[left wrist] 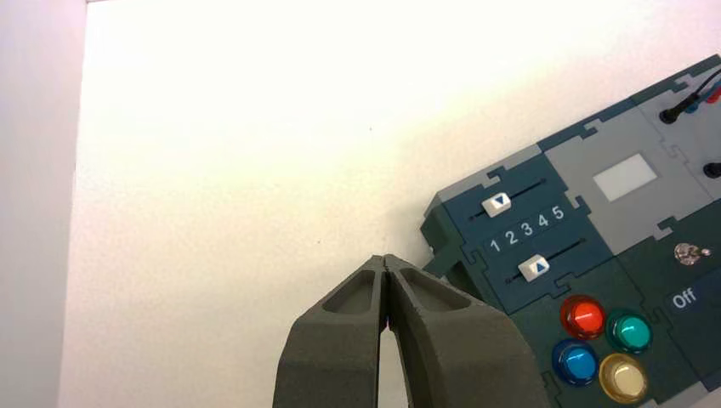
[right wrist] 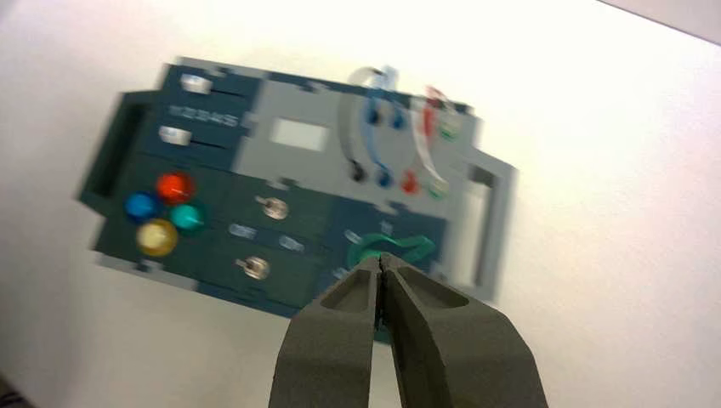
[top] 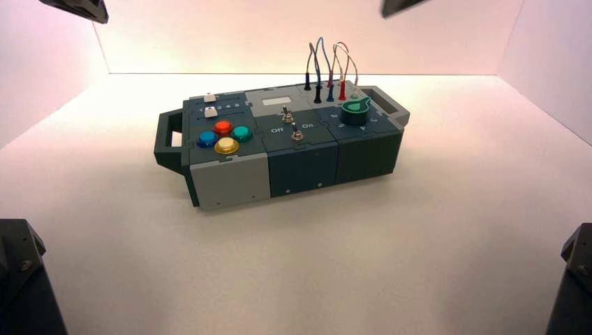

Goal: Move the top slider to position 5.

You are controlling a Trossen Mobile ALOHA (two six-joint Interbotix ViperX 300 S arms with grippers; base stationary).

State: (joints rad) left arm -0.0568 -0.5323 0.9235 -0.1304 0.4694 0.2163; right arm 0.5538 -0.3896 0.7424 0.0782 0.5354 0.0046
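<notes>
Clenched fingers, a little white slider, and a short push to come.

The left gripper (left wrist: 383, 257) has its tips pressed together, off the box's left end and touching nothing; the right gripper (right wrist: 381, 257) is also closed, above the far right of the box (top: 302, 169). On the box's upper left panel, the top slider (left wrist: 496, 205) sits near the 2, short of position 5 (left wrist: 558, 212). I'd expect that boxy knob to be light and smooth, with slight drag along its track (left wrist: 531, 187). Closed tips could nudge its side low down, or pinch it across; pressing hard downward might make it bind or slip.
</notes>
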